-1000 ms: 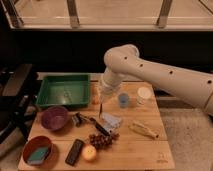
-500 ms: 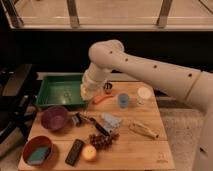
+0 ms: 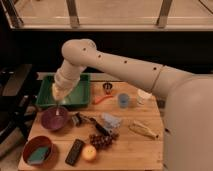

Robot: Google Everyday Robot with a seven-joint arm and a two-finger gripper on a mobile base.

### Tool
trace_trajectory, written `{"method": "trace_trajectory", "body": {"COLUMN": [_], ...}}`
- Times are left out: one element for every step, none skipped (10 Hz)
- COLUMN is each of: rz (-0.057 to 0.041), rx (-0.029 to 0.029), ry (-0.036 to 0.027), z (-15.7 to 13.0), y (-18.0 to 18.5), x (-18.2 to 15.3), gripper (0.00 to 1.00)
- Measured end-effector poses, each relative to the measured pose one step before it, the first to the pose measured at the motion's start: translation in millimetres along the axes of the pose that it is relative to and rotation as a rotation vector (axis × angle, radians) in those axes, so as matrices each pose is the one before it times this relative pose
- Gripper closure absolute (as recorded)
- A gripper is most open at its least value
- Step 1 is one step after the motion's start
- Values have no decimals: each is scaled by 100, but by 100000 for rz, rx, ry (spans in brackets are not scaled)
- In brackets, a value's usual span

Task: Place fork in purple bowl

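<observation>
Hovering right above the round dull-purple bowl point(image 3: 54, 118): tool point(image 3: 59, 103), jaws impossible to tell. Slim silvery metal fork point(image 3: 59, 111) apparently hanging into that bowl. Light, stiff, slippery; best pinched mid-handle. Wooden worktop point(image 3: 135, 147) beneath.

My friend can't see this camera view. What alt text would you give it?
A white robot arm reaches down so its gripper hangs just above a purple bowl on a wooden table. Around it lie a green tray, an orange-brown bowl with a sponge, grapes, a blue cup and an orange tool.
</observation>
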Motion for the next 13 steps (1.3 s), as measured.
{"method": "trace_trajectory", "body": {"rz": [-2708,-2228,-662,-1382,696,1210,1472,1908,2234,1552,2441,1997,1735], "rx": [-5562,-4807,-1943,-6033,-2985,-1164,-400,259,629,471,540,198,269], "ry": [2418,2438,1131,3326,1371,426,115,141,435,544,1187,854,763], "z": [1764,1600,678,2243,1515,572,175,114,323,296,713,550,408], "y": [1823,1344,389,562,-411,-605,-695,-844,-769,-554,-908,-633,-492], "x": [-1074,-734,-227,-404,-301,-91,-64,28,-27,14,115,93,88], "gripper": [100,100,100,95,83,75,65,55,43,36,33,33,33]}}
